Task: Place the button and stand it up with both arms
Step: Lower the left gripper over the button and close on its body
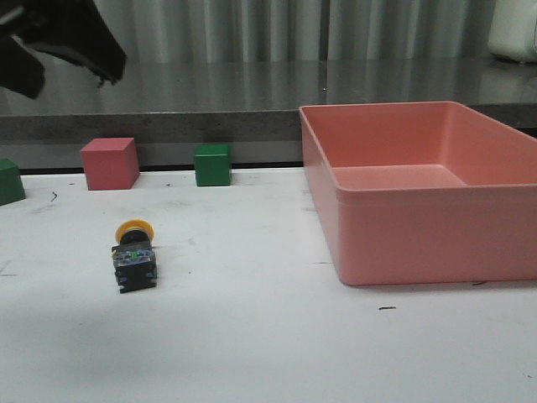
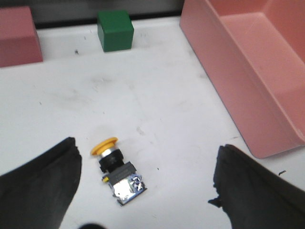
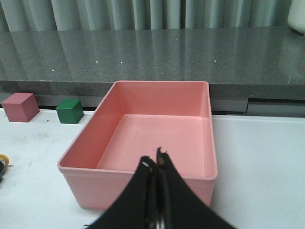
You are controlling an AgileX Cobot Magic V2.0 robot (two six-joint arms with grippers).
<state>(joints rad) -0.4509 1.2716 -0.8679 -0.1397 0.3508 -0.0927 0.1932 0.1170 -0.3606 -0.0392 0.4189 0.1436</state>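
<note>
Front view: button (image 1: 134, 258) lying on its side on the white table (image 1: 252, 336), yellow cap pointing toward 12 o'clock, pink bin (image 1: 419, 189) sitting well apart at its 3 o'clock. Left gripper (image 2: 143, 183) is hanging wide apart above the button, touching nothing. Right gripper (image 3: 156, 164) is hovering over the bin, fingers pressing together, holding nothing.

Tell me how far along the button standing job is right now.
Nothing looks done: the push-button lies on its side on the table. The left gripper hangs open over it, holding nothing. The right gripper is shut and empty by the pink bin. Grasping and standing remain.
</note>
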